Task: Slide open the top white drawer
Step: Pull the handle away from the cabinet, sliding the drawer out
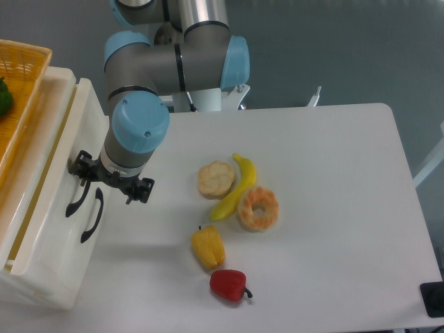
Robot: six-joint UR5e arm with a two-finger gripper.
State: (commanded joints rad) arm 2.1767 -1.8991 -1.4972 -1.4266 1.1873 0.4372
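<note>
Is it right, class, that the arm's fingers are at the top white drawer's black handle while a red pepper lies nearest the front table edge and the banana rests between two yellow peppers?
Not quite. The camera view shows the banana between a bread roll and a doughnut, with only one yellow pepper. The rest stands: fingers at the top white drawer's black handle, red pepper frontmost.

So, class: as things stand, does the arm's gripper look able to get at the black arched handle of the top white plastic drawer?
Probably yes. The gripper already sits at the black arched handle of the top white plastic drawer, with nothing between them. It is not closed on the handle.
</note>
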